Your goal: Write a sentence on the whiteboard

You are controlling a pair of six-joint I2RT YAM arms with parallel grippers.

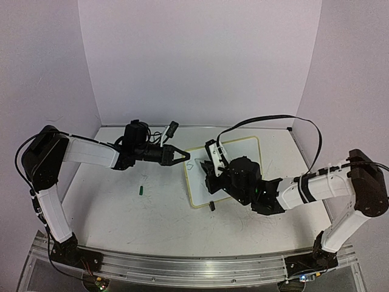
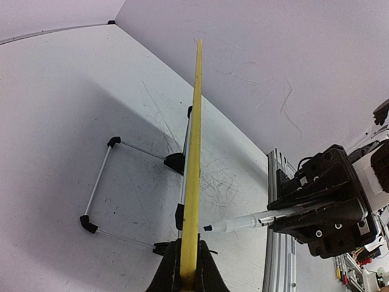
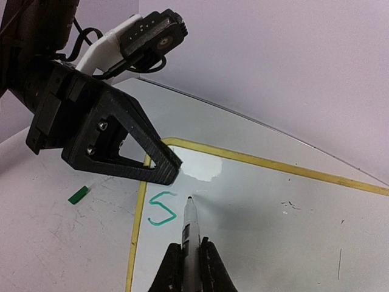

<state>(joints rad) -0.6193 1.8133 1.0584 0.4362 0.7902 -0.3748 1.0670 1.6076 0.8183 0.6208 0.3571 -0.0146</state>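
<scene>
The whiteboard stands on the table, white with a thin yellow frame. My left gripper is shut on its left edge; in the left wrist view the frame runs edge-on out of the closed gripper. My right gripper is shut on a marker, whose tip sits at the board near the top left corner. Of the sentence, only one green letter "S" shows, just left of the tip. The marker also shows in the left wrist view.
A small green cap lies on the table left of the board, also in the right wrist view. A black clip foot sits at the board's near edge. A wire stand lies behind the board. White walls enclose the table.
</scene>
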